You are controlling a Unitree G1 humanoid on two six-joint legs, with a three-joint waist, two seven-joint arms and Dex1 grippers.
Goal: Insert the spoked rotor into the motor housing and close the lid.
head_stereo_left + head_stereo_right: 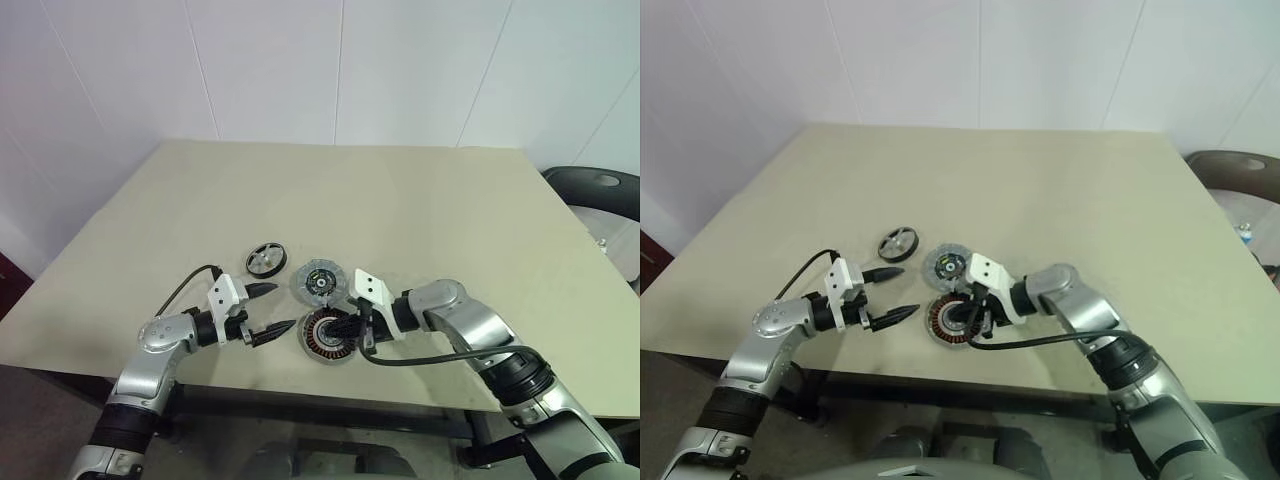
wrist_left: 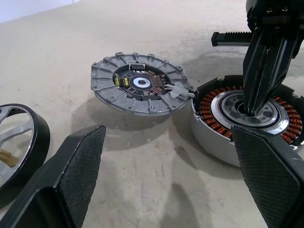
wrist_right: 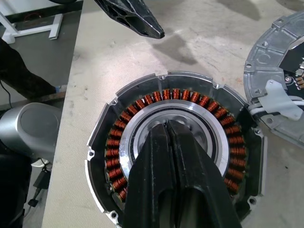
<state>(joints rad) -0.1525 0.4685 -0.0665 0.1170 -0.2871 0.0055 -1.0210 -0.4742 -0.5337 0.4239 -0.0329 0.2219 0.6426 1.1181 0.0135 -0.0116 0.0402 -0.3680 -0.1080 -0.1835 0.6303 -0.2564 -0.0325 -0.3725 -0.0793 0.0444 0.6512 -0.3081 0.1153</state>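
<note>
Housing (image 1: pixel 327 337) sits nearest me at the table's (image 1: pixel 450 220) front edge, copper windings up, and my right gripper (image 1: pixel 350 335), clenched on nothing, pokes its closed tips into the pale centre, I judge to steady it. My left gripper (image 1: pixel 270 310) hovers just beside it, fingers spread wide and empty, forearm low and pointing across. Just behind, the lid (image 1: pixel 319 283) lies dark face up, touching the housing. The spoked rotor (image 1: pixel 265 260) lies farther back, untouched.
</note>
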